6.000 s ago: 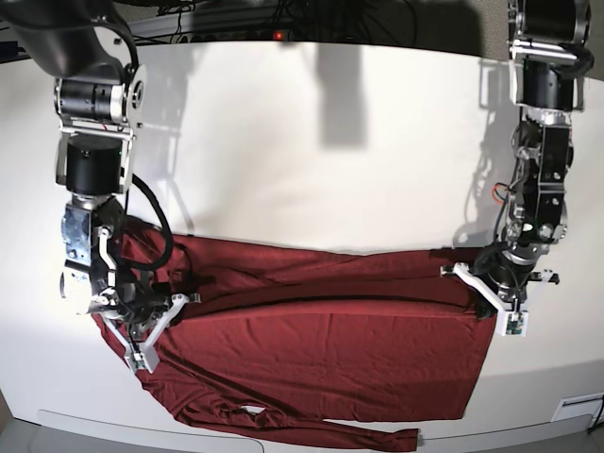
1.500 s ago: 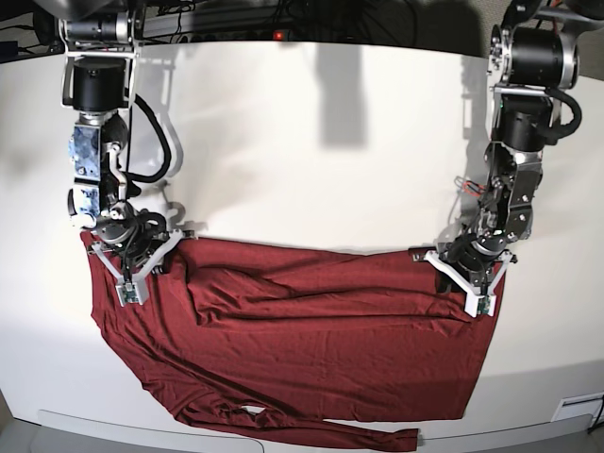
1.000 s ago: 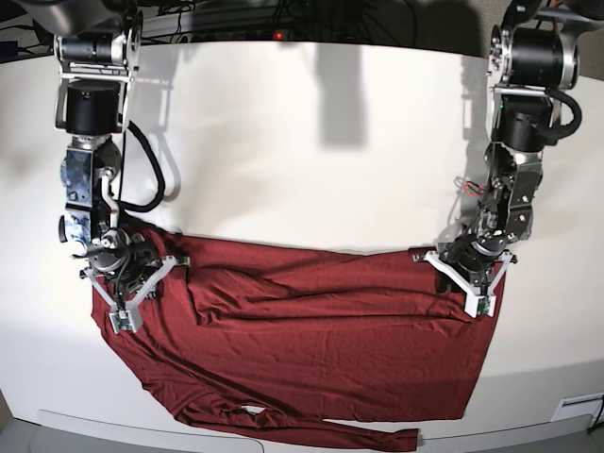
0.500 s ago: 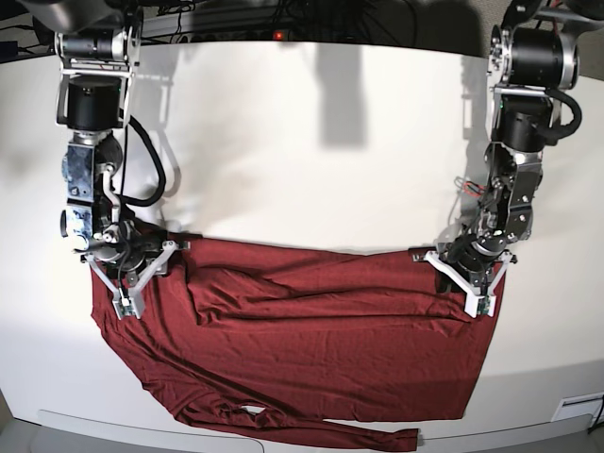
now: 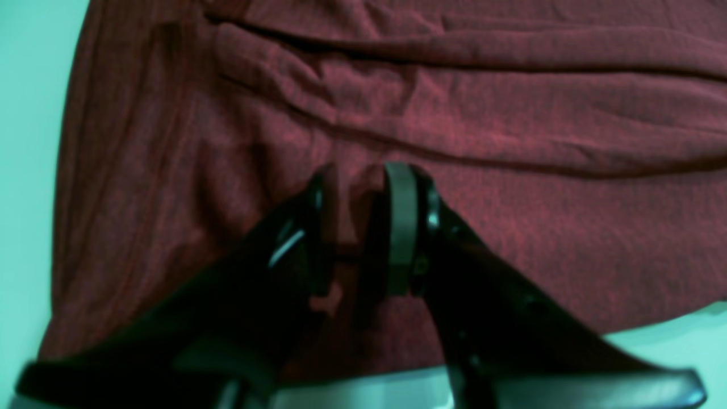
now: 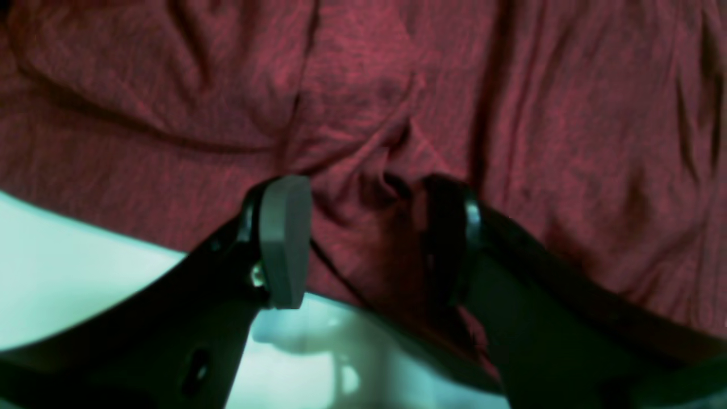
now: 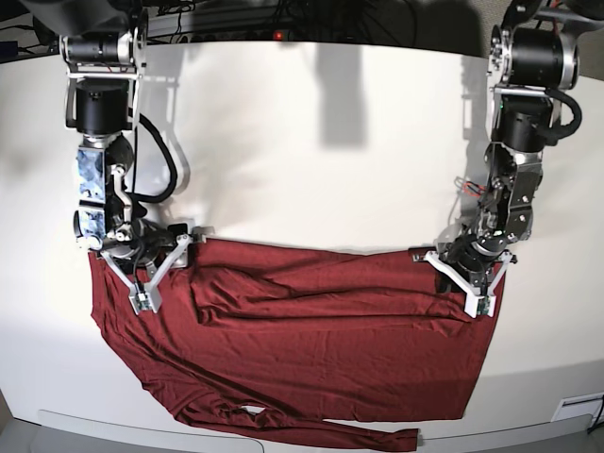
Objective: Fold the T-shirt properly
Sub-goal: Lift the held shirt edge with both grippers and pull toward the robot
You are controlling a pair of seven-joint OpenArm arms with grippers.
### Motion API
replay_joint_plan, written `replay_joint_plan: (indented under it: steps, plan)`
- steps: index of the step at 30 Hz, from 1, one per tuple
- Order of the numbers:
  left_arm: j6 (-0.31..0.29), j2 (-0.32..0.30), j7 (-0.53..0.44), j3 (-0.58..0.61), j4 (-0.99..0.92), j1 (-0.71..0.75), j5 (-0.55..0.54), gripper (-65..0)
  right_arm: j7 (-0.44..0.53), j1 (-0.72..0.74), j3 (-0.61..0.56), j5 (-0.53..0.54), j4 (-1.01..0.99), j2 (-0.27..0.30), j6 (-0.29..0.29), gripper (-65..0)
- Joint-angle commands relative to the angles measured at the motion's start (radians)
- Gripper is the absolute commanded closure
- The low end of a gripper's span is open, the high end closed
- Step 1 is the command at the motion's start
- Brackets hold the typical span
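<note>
The maroon T-shirt (image 7: 330,349) lies spread flat and wrinkled across the near half of the white table (image 7: 311,160). One long sleeve (image 7: 311,432) runs along the front edge. At the shirt's far left corner my right gripper (image 7: 162,269) is open. In the right wrist view its fingers (image 6: 284,238) straddle a small crumple of fabric (image 6: 369,153) without pinching it. On the shirt's far right corner sits my left gripper (image 7: 464,283). Seen from the left wrist, its jaws stand narrowly open over the T-shirt (image 5: 511,142).
Cables and a strip with a red light (image 7: 278,35) run behind the table's far edge. A white block (image 7: 576,408) sits at the near right corner. Bare table surface stretches between the two arms beyond the shirt.
My right gripper has opened and let go of the shirt's left corner, shifting slightly right. The left gripper has moved down.
</note>
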Motion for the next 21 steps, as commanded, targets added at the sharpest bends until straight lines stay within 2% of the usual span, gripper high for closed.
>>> replay_joint_plan:
  steps: [1,4,11,13,17,21]
  plan:
    - [-0.005,-0.006,-0.012,-0.003,0.016,-0.025,-0.002,-14.0,0.022,0.028,0.002,0.04,0.018,0.012,0.004,-33.0]
    - [-0.005,-0.006,-0.012,-0.003,0.016,-0.025,-0.002,-14.0,0.018,0.027,0.002,0.08,0.02,0.01,0.008,-33.0]
    - [-0.005,-0.006,-0.013,-0.003,0.016,-0.025,-0.003,-14.0,-0.015,0.027,0.002,0.067,0.019,0.006,0.01,-32.8]
    - [-0.005,-0.006,-0.012,-0.003,0.016,-0.025,-0.003,-14.0,-0.014,0.027,0.002,0.035,0.019,0.006,0.009,-28.6]
    - [-0.005,-0.006,-0.012,-0.003,0.016,-0.025,-0.003,-14.0,-0.001,0.02,0.002,0.005,0.019,0.005,0.004,-15.5]
    - [-0.005,-0.006,-0.012,-0.003,0.016,-0.025,-0.003,-14.0,0.006,0.01,0.002,-0.01,0.013,0.003,-0.011,-7.4]
